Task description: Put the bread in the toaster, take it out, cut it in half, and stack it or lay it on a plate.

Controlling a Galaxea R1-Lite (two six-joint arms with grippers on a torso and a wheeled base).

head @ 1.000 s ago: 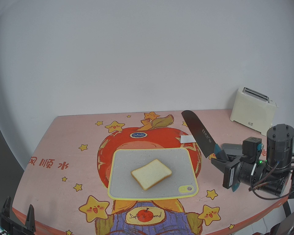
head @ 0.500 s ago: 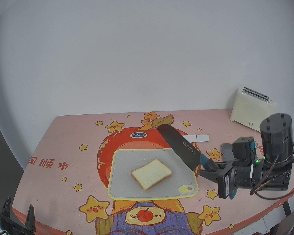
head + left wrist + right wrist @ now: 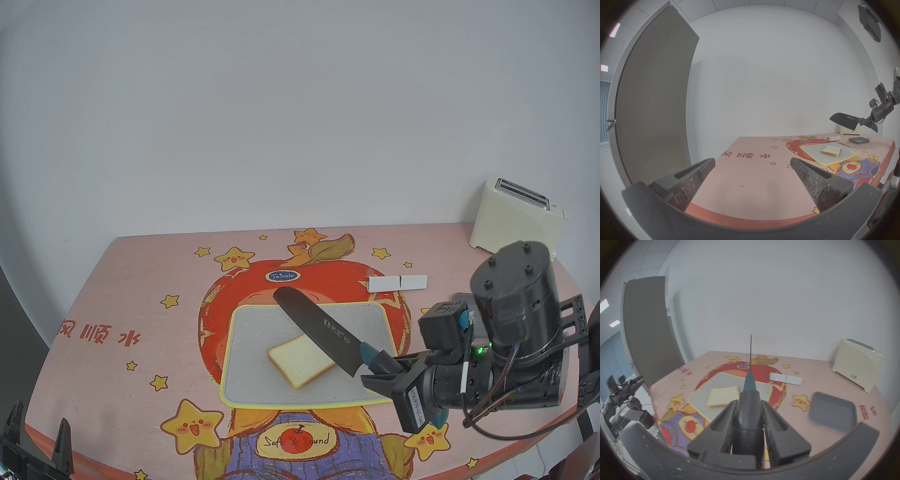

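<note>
A slice of bread [image 3: 300, 362] [image 3: 722, 396] [image 3: 831, 151] lies on the grey cutting board [image 3: 256, 375] with a yellow rim. My right gripper [image 3: 389, 377] [image 3: 747, 415] is shut on the handle of a black knife [image 3: 319, 329] [image 3: 845, 120], held in the air with the blade over the right part of the bread. The cream toaster [image 3: 516, 226] [image 3: 857, 364] stands at the back right with empty slots. A grey plate [image 3: 833, 411] lies near the right arm. My left gripper [image 3: 753, 178] is open off the table's near left corner, its fingertips [image 3: 61, 437] at the lower left.
A white knife sheath [image 3: 397, 283] [image 3: 785, 378] lies behind the board. The pink table [image 3: 125, 300] has bare room on its left half. A grey wall closes the back.
My right arm has carried the knife leftward and toward the front, from beside the board to above the bread. The white sheath came fully into sight. The bread and left gripper stayed put.
</note>
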